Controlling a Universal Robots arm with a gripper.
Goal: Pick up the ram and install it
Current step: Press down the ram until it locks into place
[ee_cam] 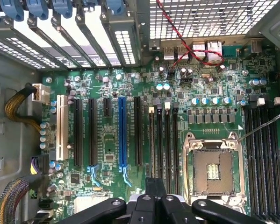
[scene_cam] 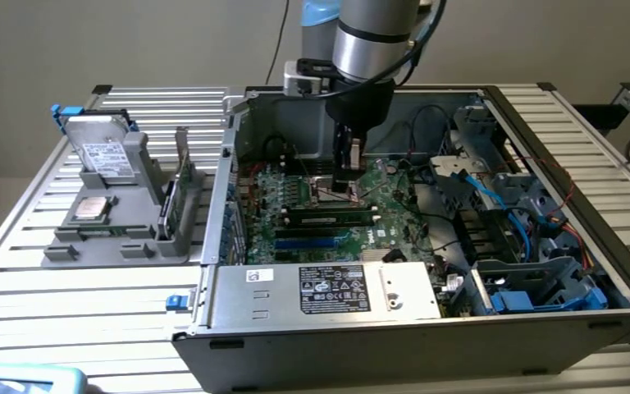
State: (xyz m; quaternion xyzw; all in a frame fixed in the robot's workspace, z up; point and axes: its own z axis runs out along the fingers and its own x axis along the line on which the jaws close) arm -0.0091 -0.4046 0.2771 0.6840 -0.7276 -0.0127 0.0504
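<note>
From my seat the biggest thing is the open computer case (scene_cam: 425, 320), lying on its side on the slatted counter (scene_cam: 63, 304), with the arm reaching down into it from above. Inside lies the green motherboard (ee_cam: 111, 140), and in the wrist view I see its empty processor socket (ee_cam: 213, 170) with banks of dark memory slots (ee_cam: 163, 140) on either side of it.

My claw (scene_cam: 344, 182) hangs low over the board, near the socket. The ram (scene_cam: 330, 220) is a thin green stick that seems to sit already in one of the slots just in front of the claw, toward the power supply (scene_cam: 337, 289). Its long axis runs across the exterior view, left to right, parallel to the empty slots beside it. So the stick lies just below and just beside the claw, not between the fingers.

The claw, with its dark body (ee_cam: 151, 205), is closed, and I see no stick in it.

On the counter at the exterior view's left, a grey holder (scene_cam: 118, 213) carries a processor chip (scene_cam: 92, 208) and an upright green card (scene_cam: 184, 185).
</note>
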